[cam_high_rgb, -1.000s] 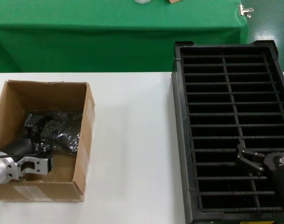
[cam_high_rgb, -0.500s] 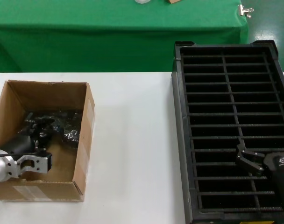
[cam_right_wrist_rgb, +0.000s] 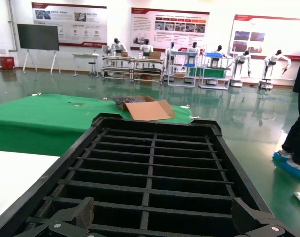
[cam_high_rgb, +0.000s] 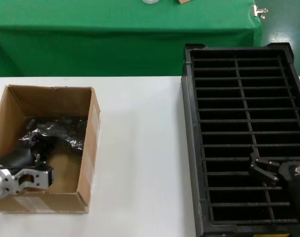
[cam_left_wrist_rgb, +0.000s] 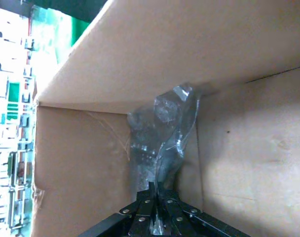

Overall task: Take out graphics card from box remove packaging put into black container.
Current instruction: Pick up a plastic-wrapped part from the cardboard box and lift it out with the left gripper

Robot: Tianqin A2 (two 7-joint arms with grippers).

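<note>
The brown cardboard box [cam_high_rgb: 89, 148] stands open at the table's left. Inside it my left gripper [cam_high_rgb: 35, 144] is shut on the crinkly grey packaging [cam_high_rgb: 61, 129], which rises from the box floor toward the far wall. In the left wrist view the closed jaws of that gripper [cam_left_wrist_rgb: 157, 191] pinch the bag's [cam_left_wrist_rgb: 161, 129] near end between the box walls [cam_left_wrist_rgb: 140, 54]. The graphics card is hidden. My right gripper [cam_high_rgb: 257, 166] hovers open and empty over the near part of the black container [cam_high_rgb: 239, 98]; in the right wrist view it [cam_right_wrist_rgb: 165, 215] is spread wide above the container's slots [cam_right_wrist_rgb: 150, 163].
Bare white table [cam_high_rgb: 140, 148] lies between box and container. A green-draped table [cam_high_rgb: 115, 39] runs along the back. Farther off stand another open carton [cam_right_wrist_rgb: 147, 109] and a person's legs [cam_right_wrist_rgb: 297, 138] at the right.
My left gripper has closed its jaws on the bag, barely moving from its place. The right arm has not moved.
</note>
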